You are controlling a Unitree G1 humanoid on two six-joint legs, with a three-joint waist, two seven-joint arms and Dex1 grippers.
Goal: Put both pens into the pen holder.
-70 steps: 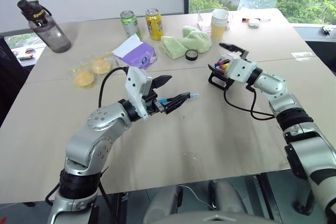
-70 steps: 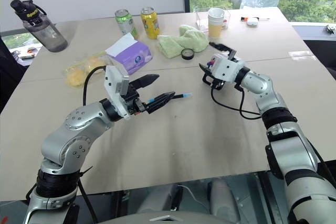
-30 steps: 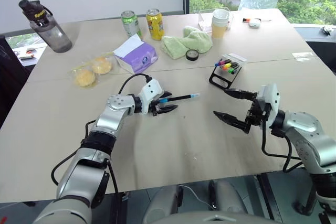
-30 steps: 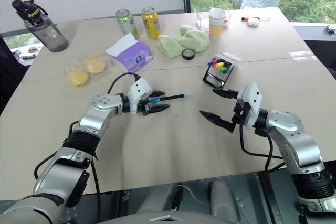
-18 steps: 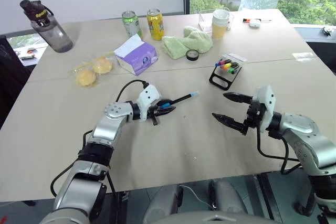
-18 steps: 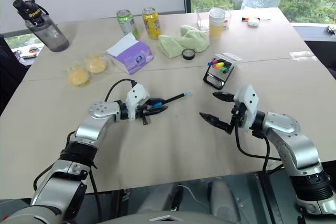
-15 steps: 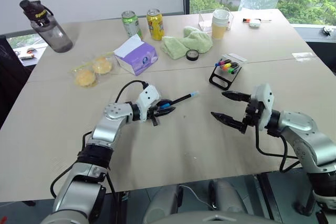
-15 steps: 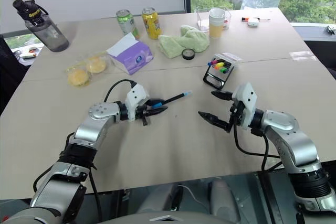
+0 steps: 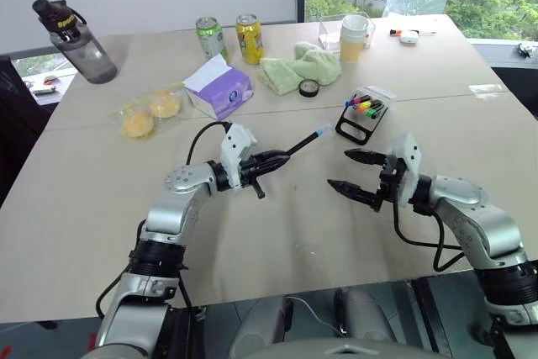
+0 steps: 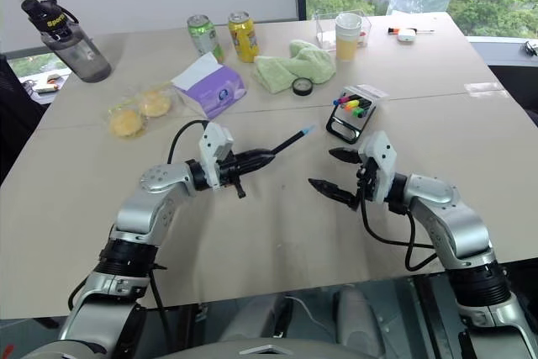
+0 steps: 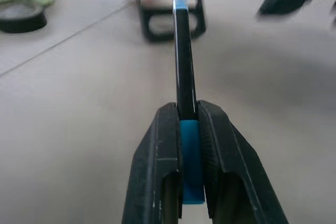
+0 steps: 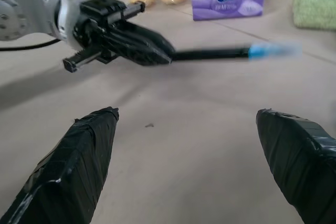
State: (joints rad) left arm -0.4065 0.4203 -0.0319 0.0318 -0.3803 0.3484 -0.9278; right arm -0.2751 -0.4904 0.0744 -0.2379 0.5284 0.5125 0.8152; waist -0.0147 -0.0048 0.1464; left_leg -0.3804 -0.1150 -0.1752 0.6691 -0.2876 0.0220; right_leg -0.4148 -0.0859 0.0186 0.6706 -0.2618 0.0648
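One blue-tipped pen (image 9: pixel 298 143) sits clamped in the left tool (image 9: pixel 271 160), held above the surface (image 9: pixel 277 233) and pointing toward the pen holder (image 9: pixel 361 115) far right. The right tool (image 9: pixel 351 171) hovers nearby, fingers spread apart.

Pen (image 9: pixel 303 142) between pincers (holder (image 9: pixel 363 115) beyond)

Blue-tipped pen (image 9: pixel 301 144) aloft, angled toward marker-filled pen holder (image 9: pixel 363 113).
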